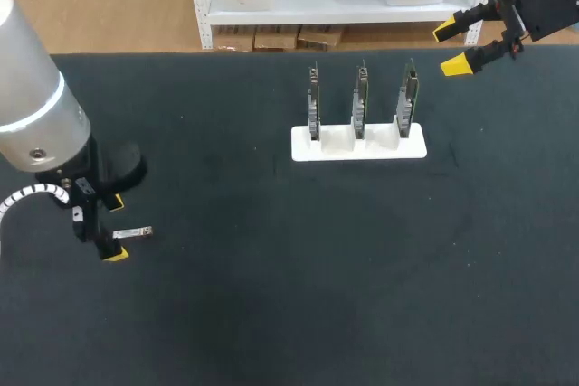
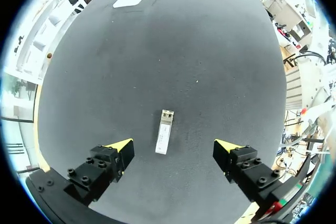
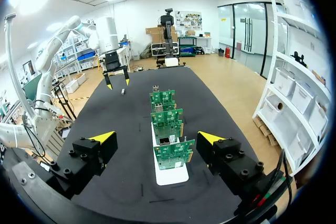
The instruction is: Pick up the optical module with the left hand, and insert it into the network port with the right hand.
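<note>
Metal, light and stiff by its look, the optical module [image 2: 164,138] lies flat under the left tool [image 2: 173,145], spread wide, and wants pinching across its long sides

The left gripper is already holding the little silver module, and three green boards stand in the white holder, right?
Not quite. The left wrist view shows the left gripper open, with the module lying on the table between its fingers, untouched. The rest is right.
</note>
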Robot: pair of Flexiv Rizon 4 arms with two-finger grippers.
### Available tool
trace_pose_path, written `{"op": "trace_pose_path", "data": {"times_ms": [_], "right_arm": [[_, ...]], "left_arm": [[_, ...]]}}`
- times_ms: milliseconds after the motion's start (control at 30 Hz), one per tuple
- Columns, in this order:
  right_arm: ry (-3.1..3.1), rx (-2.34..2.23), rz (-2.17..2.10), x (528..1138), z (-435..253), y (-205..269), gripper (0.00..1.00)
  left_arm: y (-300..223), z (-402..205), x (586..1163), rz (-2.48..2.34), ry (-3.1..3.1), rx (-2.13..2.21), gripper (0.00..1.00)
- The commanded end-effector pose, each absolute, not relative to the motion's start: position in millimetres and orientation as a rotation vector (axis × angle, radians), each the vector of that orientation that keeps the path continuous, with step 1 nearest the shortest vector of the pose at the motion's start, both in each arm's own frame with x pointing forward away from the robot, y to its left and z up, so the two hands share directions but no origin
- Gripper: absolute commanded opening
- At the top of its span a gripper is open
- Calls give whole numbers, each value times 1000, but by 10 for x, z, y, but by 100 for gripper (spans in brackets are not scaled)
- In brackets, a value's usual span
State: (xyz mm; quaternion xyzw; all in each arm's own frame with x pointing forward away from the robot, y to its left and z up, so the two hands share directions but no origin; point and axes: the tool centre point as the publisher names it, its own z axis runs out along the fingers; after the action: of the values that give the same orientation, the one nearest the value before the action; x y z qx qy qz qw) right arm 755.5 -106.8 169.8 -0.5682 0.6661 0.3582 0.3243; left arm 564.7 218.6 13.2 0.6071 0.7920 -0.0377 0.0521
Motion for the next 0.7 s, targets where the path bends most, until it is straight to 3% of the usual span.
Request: {"op": "trace_pose_path", "data": {"times_ms": [33,700], "right_arm": [[1747,-1489,936,7543,1698,-1066,100],[1747,-1489,936,7543,1698,-1066,100]], "left_arm": [[2168,75,5625,-115,2404,1860,100],[2156,18,5621,-39,2407,1872,100]]}}
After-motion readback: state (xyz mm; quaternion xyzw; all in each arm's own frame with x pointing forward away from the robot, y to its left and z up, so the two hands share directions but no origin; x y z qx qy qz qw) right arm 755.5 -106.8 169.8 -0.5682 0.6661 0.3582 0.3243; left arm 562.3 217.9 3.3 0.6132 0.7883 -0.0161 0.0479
